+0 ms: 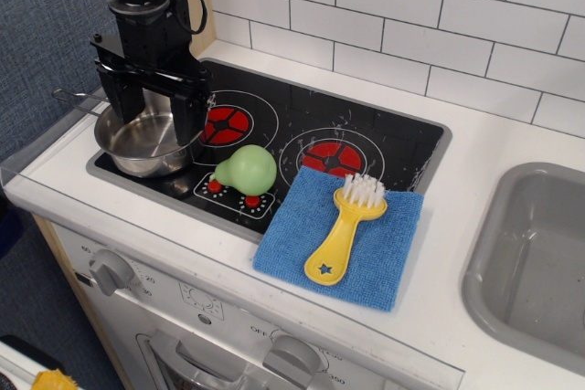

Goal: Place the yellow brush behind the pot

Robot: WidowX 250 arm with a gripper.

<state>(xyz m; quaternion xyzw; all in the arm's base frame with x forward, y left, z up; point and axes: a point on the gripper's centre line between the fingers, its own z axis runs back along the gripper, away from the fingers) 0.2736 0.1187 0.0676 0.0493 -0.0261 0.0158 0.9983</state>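
The yellow brush [344, 230] lies on a blue cloth [343, 237] at the front right of the toy stove, white bristles toward the back, star-marked handle toward the front. The shiny steel pot [143, 142] sits on the stove's front left corner, its thin handle [75, 98] pointing left. My black gripper [154, 109] hangs over the pot, far left of the brush. Its fingers [189, 114] are spread and hold nothing.
A pale green pear [247, 171] lies on the stove between pot and cloth. Two red burners [225, 122] [331, 156] mark the black stovetop. A grey sink [539, 262] is at the right. A white tiled wall [411, 15] stands behind.
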